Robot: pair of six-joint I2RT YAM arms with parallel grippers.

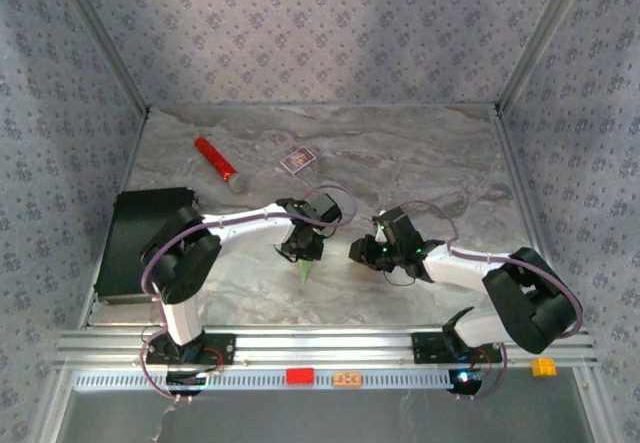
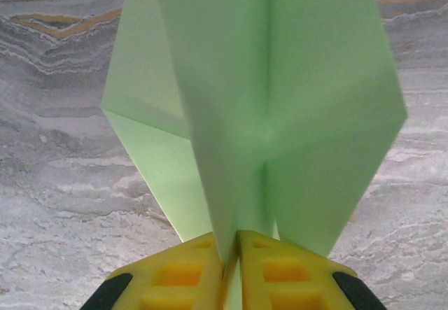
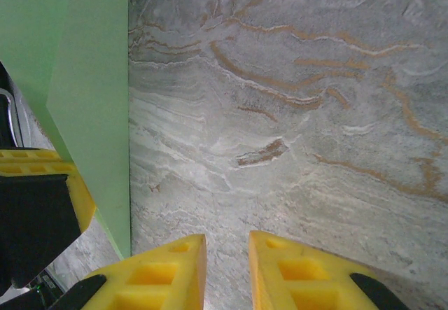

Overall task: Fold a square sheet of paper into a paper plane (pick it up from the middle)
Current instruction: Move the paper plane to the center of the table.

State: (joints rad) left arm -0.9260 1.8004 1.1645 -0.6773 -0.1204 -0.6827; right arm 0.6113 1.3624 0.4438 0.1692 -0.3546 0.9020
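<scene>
Left gripper (image 2: 234, 247) has its yellow fingers (image 2: 185, 271) pressed together on the pale green folded paper sheet (image 2: 280, 114), pinching it at the centre crease. The sheet sits about mid grey marbled tabletop (image 1: 430, 163) with its pointed end toward the near edge; can't tell if the tip touches the surface. Right gripper (image 3: 227, 254) is just beside the sheet, fingers slightly apart with nothing between them; red cylinder (image 1: 220, 163) and small purple-and-white card box (image 1: 297, 161) lie toward the far edge, flat black box (image 1: 140, 243) at the left edge.
</scene>
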